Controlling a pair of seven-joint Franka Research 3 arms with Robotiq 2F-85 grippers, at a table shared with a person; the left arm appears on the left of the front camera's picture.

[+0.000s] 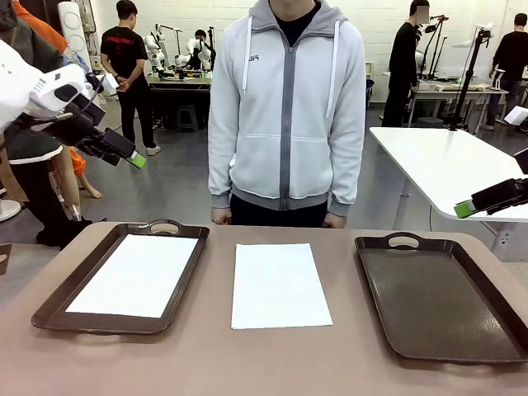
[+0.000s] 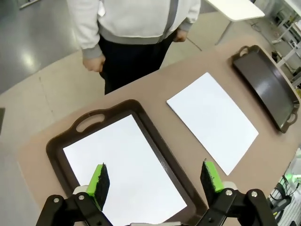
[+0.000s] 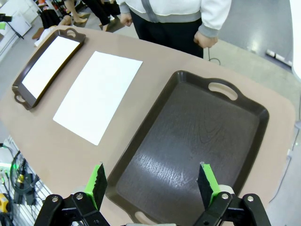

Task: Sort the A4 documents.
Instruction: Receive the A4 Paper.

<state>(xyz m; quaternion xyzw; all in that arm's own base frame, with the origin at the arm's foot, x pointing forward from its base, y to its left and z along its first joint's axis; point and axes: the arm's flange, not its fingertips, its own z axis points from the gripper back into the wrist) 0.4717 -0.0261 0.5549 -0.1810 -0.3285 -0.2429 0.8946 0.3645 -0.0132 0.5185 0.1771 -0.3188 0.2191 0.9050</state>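
One white A4 document [image 1: 279, 284] [image 2: 212, 120] [image 3: 98, 94] lies flat on the brown table between two dark trays. Another white sheet [image 1: 136, 275] [image 2: 123, 172] [image 3: 49, 59] lies inside the left tray [image 1: 61, 302] [image 2: 61, 140] [image 3: 19, 90]. The right tray [image 1: 441, 299] [image 3: 188, 146] [image 2: 268, 84] holds nothing. My left gripper [image 1: 132, 153] [image 2: 154, 182] hangs open high above the left tray. My right gripper [image 1: 474, 203] [image 3: 151, 186] is open above the right tray's near end, with nothing between its fingers.
A person in a grey hoodie [image 1: 285, 107] stands at the table's far edge, hands [image 1: 221, 216] down by the sides. A white table [image 1: 450, 165] stands behind to the right. Other people and benches are farther back.
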